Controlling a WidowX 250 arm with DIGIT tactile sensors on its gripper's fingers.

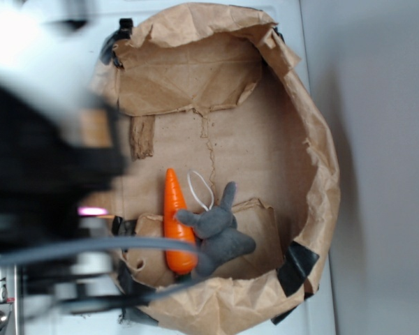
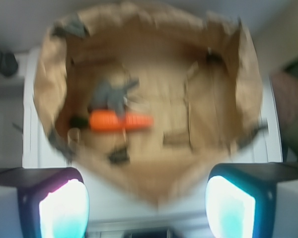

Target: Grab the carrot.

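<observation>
The gripper point(image 2: 148, 198) hangs spread open and empty above the paper-bag tray point(image 2: 248, 89), well apart from the carrot point(image 2: 120, 121) touching the grey bunny point(image 2: 111, 94).

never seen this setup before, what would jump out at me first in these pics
The bright orange carrot stands out first, lying on the floor of a crumpled brown paper bag opened out like a bowl. A grey plush bunny with a white loop lies right against the carrot. In the wrist view the gripper is open above the bag, its two glowing fingers apart at the bottom, nothing between them.
</observation>
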